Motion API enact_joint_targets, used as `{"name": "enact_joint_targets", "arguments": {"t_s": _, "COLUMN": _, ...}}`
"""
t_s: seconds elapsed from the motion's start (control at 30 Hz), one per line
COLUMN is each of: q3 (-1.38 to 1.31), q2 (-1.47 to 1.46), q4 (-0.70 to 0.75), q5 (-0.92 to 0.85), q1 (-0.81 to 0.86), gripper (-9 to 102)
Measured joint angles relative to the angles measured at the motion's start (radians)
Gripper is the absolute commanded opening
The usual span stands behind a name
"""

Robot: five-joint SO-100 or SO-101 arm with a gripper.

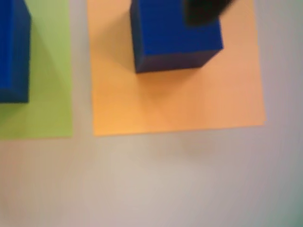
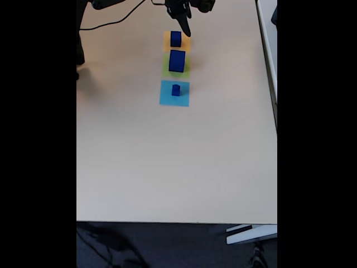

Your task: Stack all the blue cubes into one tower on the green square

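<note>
— Where are your cubes right now?

— You have three, each on its own paper square, lined up down the table (image 2: 167, 167) in the fixed view. The mid cube (image 2: 176, 38) sits on the orange square (image 2: 167, 38) at the far end, the big cube (image 2: 177, 60) on the green square (image 2: 165, 68) next to it, and the small cube (image 2: 175, 90) on the light-blue square (image 2: 166, 97) nearest the camera. None is stacked on another yet.

— And your wrist view?

— It is blurred, but you can see the mid cube (image 1: 173, 35) on the orange square (image 1: 189, 99), toward that square's upper part. At the left edge you get a slice of the big cube (image 1: 13, 52) on the green square (image 1: 49, 94).

— What about your gripper?

— In the fixed view your gripper (image 2: 184, 25) hangs just past the orange square, its dark tip pointing down toward the mid cube. It holds nothing that you can see. In the wrist view a dark finger (image 1: 203, 10) overlaps the mid cube's upper right corner. How wide the jaws stand, you cannot tell from either view.

— Anything else on your table?

— A black cable (image 2: 111, 22) trails across the far left.
</note>
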Motion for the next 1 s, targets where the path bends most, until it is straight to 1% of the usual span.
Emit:
{"name": "enact_joint_targets", "arguments": {"t_s": 0.1, "q3": -0.009, "q2": -0.002, "q4": 0.002, "q5": 0.023, "q1": -0.032, "gripper": 60}}
{"name": "enact_joint_targets", "arguments": {"t_s": 0.27, "q3": -0.069, "q2": -0.051, "q4": 0.002, "q5": 0.089, "q1": -0.08, "gripper": 63}}
{"name": "enact_joint_targets", "arguments": {"t_s": 0.47, "q3": -0.14, "q2": -0.169, "q4": 0.005, "q5": 0.084, "q1": -0.121, "gripper": 60}}
{"name": "enact_joint_targets", "arguments": {"t_s": 0.57, "q3": -0.141, "q2": -0.204, "q4": 0.029, "q5": 0.084, "q1": -0.135, "gripper": 59}}
{"name": "enact_joint_targets", "arguments": {"t_s": 0.63, "q3": -0.143, "q2": -0.225, "q4": 0.044, "q5": 0.084, "q1": -0.143, "gripper": 55}}
{"name": "enact_joint_targets", "arguments": {"t_s": 0.73, "q3": -0.166, "q2": -0.259, "q4": 0.089, "q5": 0.084, "q1": -0.143, "gripper": 51}}
{"name": "enact_joint_targets", "arguments": {"t_s": 1.0, "q3": -0.287, "q2": -0.354, "q4": 0.229, "q5": 0.083, "q1": -0.15, "gripper": 49}}
